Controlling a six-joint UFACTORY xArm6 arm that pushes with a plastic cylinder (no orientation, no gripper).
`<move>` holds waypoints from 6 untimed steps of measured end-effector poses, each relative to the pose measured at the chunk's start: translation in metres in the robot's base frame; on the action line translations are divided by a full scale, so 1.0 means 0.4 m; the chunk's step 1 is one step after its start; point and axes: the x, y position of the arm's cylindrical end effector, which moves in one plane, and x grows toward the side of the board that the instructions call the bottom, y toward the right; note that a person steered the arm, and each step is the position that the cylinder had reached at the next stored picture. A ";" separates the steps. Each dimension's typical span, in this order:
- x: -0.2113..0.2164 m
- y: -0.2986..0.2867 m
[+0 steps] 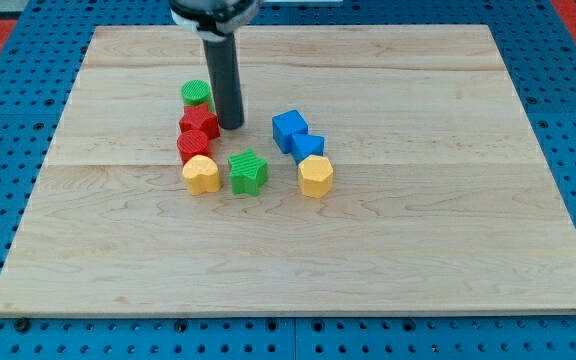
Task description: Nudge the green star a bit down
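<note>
The green star (pixel 248 171) lies on the wooden board (pixel 388 240) left of centre. My tip (pixel 231 126) is above it toward the view's top, a short gap away, just right of the upper red block (pixel 199 123). A green round block (pixel 197 94) sits left of the rod. A second red block (pixel 193 146) lies below the first, and a yellow heart block (pixel 201 174) lies just left of the star.
A blue block (pixel 289 128) and a smaller blue block (pixel 307 146) lie right of the star, with a yellow hexagonal block (pixel 316 175) below them. The board rests on a blue perforated table (pixel 8 150).
</note>
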 end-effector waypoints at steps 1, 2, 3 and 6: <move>0.029 0.120; 0.050 0.168; 0.099 0.146; 0.078 0.048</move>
